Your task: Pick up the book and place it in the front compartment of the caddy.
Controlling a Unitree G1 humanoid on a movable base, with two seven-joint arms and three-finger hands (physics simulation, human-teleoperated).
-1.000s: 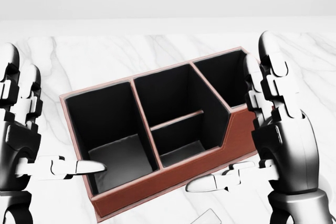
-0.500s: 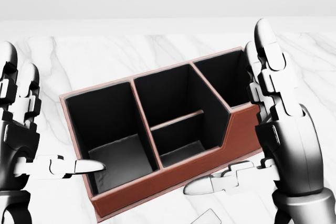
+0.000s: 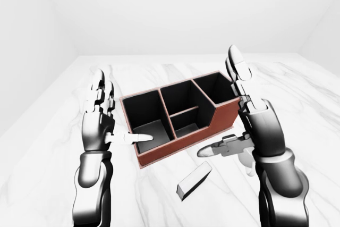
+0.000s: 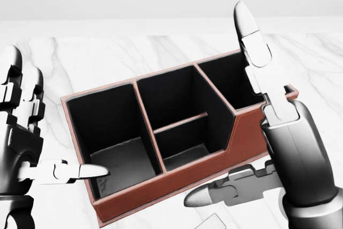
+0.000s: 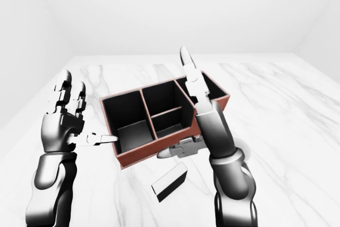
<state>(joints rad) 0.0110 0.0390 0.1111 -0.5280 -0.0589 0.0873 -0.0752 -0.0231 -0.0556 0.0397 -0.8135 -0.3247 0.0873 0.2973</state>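
Task not yet begun. Slim dark book with white cover [image 5: 170, 183] lies flat on the white marbled surface [image 3: 308, 110], near its lower edge, apart from the red-brown leather caddy [image 3: 178, 116]. Left hand [image 3: 98, 126] and right hand [image 3: 255, 131] empty, fingers spread; pickup and placing remain.

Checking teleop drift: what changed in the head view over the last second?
The right hand moved toward the view's left and nearer the camera, fingers open, holding nothing. The left hand, caddy and book stayed put. Nothing was grasped or released.
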